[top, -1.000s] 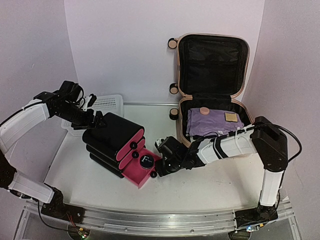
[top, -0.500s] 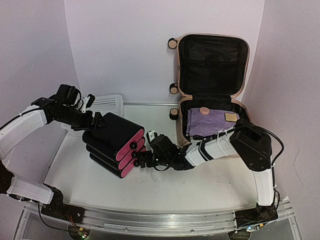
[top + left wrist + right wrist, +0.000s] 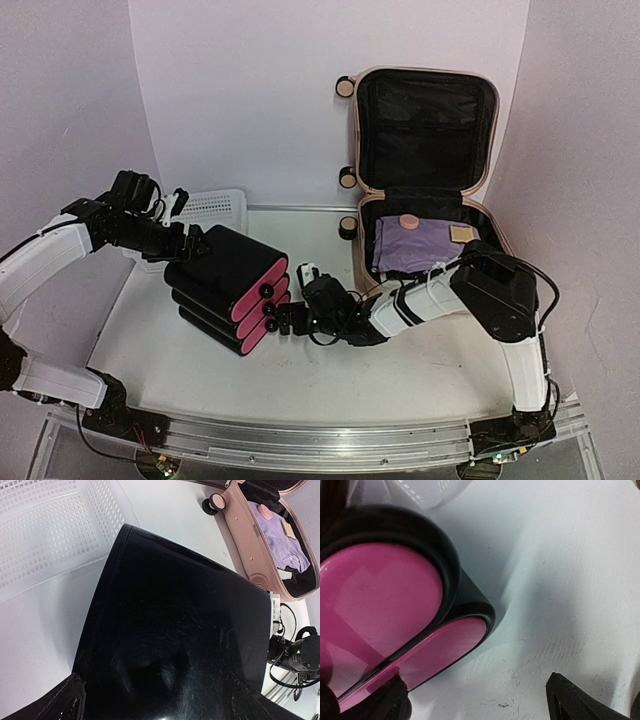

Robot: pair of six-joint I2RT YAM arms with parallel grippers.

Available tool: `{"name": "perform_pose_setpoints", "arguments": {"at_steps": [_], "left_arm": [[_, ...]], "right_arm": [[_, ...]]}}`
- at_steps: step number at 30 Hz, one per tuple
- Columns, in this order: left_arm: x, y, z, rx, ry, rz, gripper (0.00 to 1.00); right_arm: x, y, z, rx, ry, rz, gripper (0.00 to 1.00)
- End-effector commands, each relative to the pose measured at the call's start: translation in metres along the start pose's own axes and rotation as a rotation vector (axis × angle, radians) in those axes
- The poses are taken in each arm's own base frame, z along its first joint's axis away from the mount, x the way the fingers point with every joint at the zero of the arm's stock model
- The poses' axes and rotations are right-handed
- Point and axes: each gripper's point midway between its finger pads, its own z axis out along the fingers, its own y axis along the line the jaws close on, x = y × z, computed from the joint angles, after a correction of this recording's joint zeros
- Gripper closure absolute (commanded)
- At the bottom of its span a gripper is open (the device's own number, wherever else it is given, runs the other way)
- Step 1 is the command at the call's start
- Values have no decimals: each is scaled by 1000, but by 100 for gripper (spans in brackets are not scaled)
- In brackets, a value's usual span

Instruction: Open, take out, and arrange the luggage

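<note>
Luggage [image 3: 425,140] lay open with its lid upright, well right of both sets of fingers, while the left gripper [image 3: 194,240] spread its fingers against the drawer box's [image 3: 222,262] back and the right gripper [image 3: 280,318], fingers parted, sat just beside the pink fronts [image 3: 256,300].
</note>
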Motion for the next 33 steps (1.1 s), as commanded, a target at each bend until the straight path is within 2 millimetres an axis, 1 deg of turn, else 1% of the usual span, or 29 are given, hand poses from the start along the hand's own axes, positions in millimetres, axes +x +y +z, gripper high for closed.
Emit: {"name": "perform_pose_setpoints", "arguments": {"at_steps": [1, 2, 4, 5, 7, 9, 12, 15, 19, 22, 26, 29, 33], "left_arm": [[56, 3, 10, 12, 212, -93, 4], [55, 2, 10, 14, 208, -91, 4], [53, 1, 8, 19, 201, -84, 4], [52, 0, 7, 19, 195, -82, 4], [50, 0, 5, 22, 187, -77, 4], [49, -1, 5, 22, 185, -75, 4], [50, 0, 5, 17, 189, -77, 4], [52, 2, 5, 13, 186, -79, 4], [54, 2, 5, 12, 185, -78, 4], [54, 2, 4, 12, 181, -75, 4], [54, 1, 3, 14, 178, -75, 4], [53, 1, 2, 16, 174, -76, 4], [54, 1, 2, 16, 174, -75, 4]], "right_arm": [[-18, 24, -25, -106, -51, 10, 2], [-10, 24, -31, -128, -24, -15, 2], [4, 32, -43, -205, 33, -79, 3], [14, 35, -49, -246, 61, -118, 3], [24, 44, -62, -338, 86, -200, 4], [24, 50, -74, -396, 64, -290, 5], [12, 54, -83, -401, 6, -405, 5], [-5, 56, -79, -366, -56, -477, 5], [-19, 69, -63, -376, -114, -528, 7], [-30, 84, -54, -405, -148, -545, 12], [-41, 94, -45, -417, -180, -550, 16], [-43, 92, -39, -392, -187, -546, 23], [-46, 88, -34, -359, -197, -534, 36]]}}
